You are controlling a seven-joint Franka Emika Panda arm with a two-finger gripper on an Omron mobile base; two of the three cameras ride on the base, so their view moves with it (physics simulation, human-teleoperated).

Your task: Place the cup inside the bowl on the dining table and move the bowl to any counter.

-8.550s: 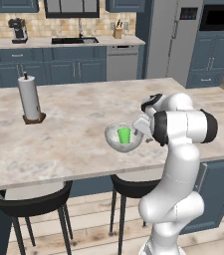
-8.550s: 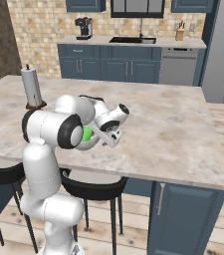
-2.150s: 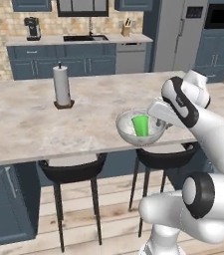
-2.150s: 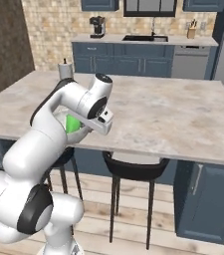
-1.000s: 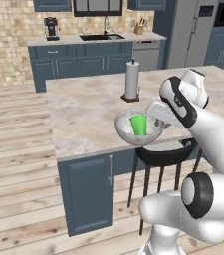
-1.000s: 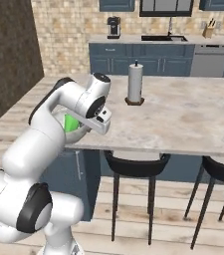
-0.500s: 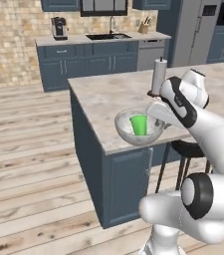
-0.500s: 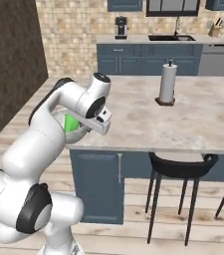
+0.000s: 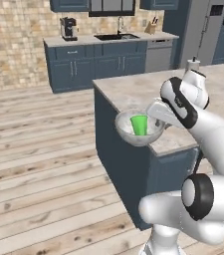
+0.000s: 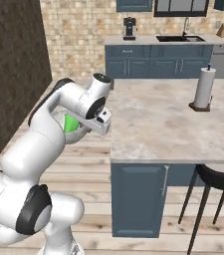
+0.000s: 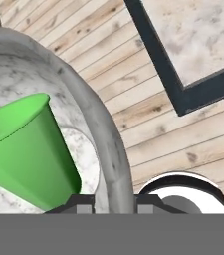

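Gripper (image 11: 109,201) clamped on the rim of the bowl (image 9: 138,135), one finger inside the wall, one outside, per hand view. Bowl is held in the air, clear of the dining table (image 9: 148,89), hanging past its corner over the wood floor (image 9: 39,149); in left base view it overlaps the table edge, but hand view shows floor under it. Green cup (image 9: 139,125) sits inside the bowl, upright in left base view, base on the bowl bottom near the gripped wall. In right base view arm covers most of the bowl; cup (image 10: 71,123) just peeks out as a green patch. Paper towel roll (image 10: 203,88) stands on the table, well apart from bowl. Counter (image 9: 108,39) w/ sink and coffee maker (image 9: 69,28) on far wall; looks like a knife block at its right end, too small to be sure.
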